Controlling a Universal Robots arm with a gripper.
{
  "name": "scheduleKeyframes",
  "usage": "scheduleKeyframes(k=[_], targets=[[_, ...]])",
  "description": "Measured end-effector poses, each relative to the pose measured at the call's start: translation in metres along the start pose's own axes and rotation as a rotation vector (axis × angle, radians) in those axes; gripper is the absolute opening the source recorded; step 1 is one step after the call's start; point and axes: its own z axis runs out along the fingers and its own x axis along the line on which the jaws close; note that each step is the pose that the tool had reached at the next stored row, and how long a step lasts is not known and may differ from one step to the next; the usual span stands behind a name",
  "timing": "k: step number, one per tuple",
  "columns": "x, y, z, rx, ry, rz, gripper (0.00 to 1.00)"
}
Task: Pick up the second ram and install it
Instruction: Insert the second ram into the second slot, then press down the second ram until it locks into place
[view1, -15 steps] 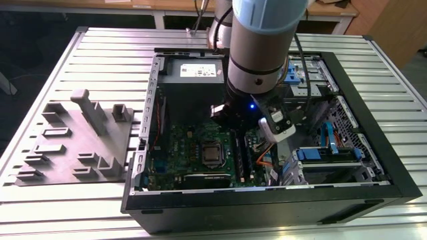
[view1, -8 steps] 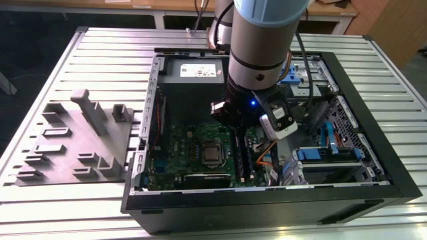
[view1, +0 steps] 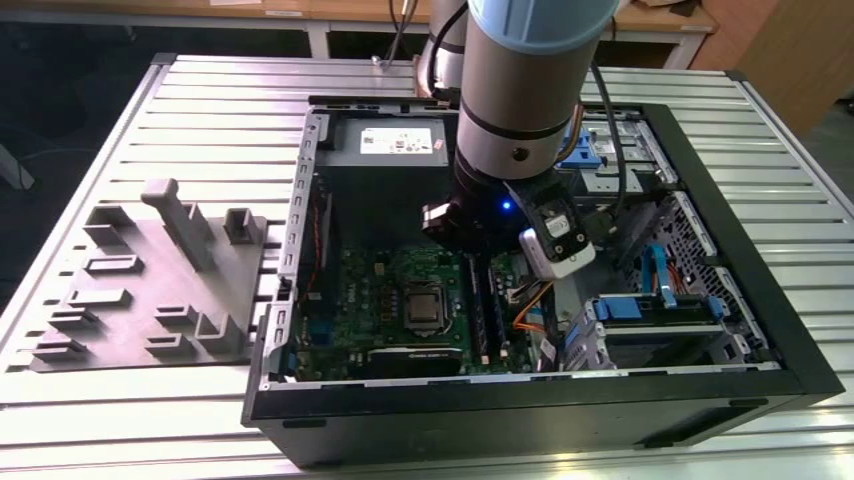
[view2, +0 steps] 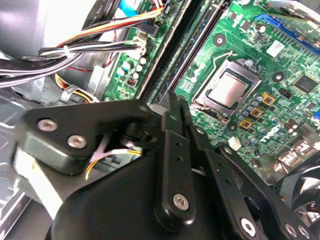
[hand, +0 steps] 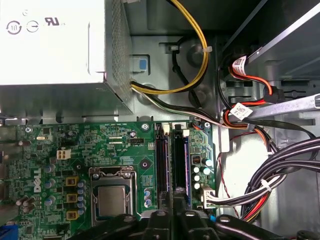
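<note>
My gripper (hand: 172, 212) hangs inside the open computer case (view1: 747, 300), just above the motherboard (hand: 100, 150). In both wrist views its black fingers (view2: 172, 150) are pressed together, and I see nothing between them. The fingertips sit over two long black memory slots (hand: 161, 165) that run side by side next to the processor socket (hand: 111, 197). The slot nearer the cables seems to hold a narrow dark stick with a blue-green edge, the second ram (hand: 181, 165). How deep it sits I cannot tell.
A grey moulded parts tray (view1: 147, 290) lies on the slatted table at the exterior view's left. The power supply (hand: 55, 45) and bundles of yellow, black and red cables (hand: 260, 150) crowd the case beside the slots. Blue drive brackets (view1: 654, 300) stand at the exterior view's right.
</note>
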Motion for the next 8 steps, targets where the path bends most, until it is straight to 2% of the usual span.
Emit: scheduleKeyframes(k=[1, 8], targets=[[0.0000, 0.0000, 0.0000, 0.0000, 0.0000, 0.000, 0.11], [-0.0001, 0.0001, -0.0014, 0.0000, 0.0000, 0.000, 0.10]])
